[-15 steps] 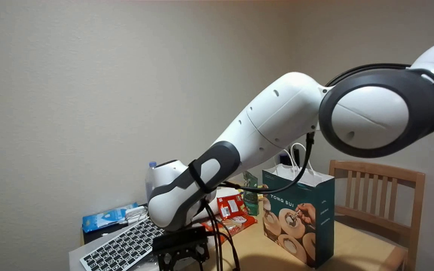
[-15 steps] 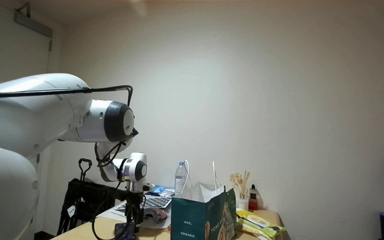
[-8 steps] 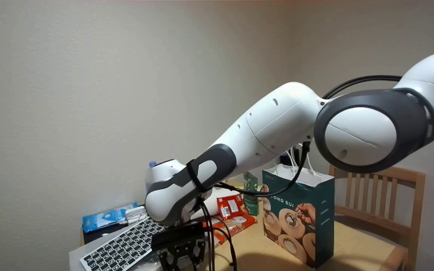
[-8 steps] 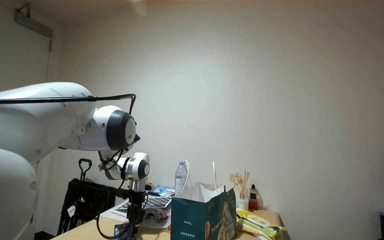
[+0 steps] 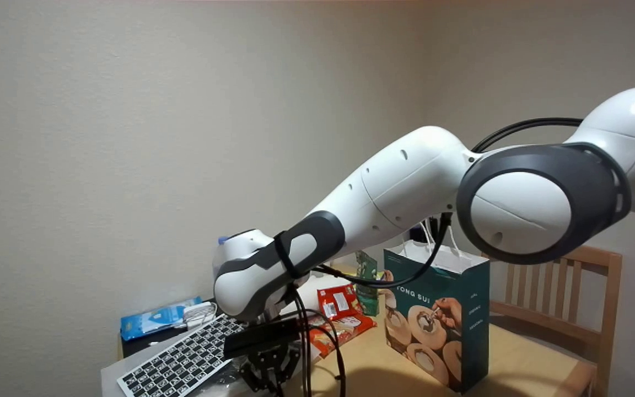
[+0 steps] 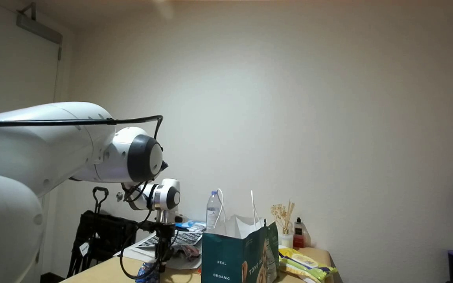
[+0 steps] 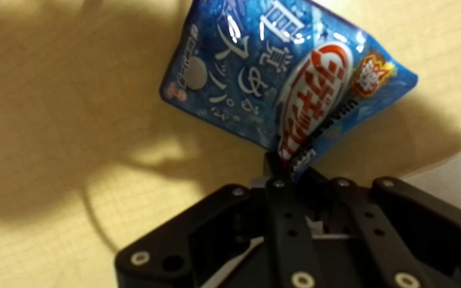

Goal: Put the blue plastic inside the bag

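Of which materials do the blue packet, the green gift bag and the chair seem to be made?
The blue packet looks like glossy plastic film, from its bright glints and creased fold. The green gift bag is probably smooth, stiff paper: flat panels, sharp edges, white inside. The chair seems to be dull-finished wood, judging by its brown slats, but the grain is unclear.

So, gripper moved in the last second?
Yes. In an exterior view the gripper has shifted up in the picture, judged against the keyboard, which hasn't moved.
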Available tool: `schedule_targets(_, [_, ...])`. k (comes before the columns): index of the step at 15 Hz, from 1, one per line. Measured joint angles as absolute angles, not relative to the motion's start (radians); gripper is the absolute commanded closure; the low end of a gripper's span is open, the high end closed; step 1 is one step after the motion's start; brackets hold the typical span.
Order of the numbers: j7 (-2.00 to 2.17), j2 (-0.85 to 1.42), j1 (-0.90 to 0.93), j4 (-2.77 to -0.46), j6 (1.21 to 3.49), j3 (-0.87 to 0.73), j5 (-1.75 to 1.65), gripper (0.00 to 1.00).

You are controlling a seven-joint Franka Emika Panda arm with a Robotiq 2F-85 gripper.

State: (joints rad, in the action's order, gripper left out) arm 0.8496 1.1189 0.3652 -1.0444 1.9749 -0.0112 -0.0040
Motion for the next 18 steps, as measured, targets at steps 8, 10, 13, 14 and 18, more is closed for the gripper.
schedule_targets(8, [0.852, 1.118, 0.379, -1.037, 1.979, -0.022, -0.008, 0.99])
schedule_targets(10, [0.879, 1.105, 0.394, -1.040, 1.979, -0.039, -0.013, 0.99])
schedule_targets(13, [1.000, 1.050, 0.439, -1.073, 1.978, -0.104, -0.044, 0.99])
schedule_targets(14, [1.048, 1.020, 0.456, -1.096, 1.979, -0.128, -0.052, 0.99])
schedule_targets(18, [1.142, 0.903, 0.474, -1.216, 1.979, -0.170, -0.051, 0.97])
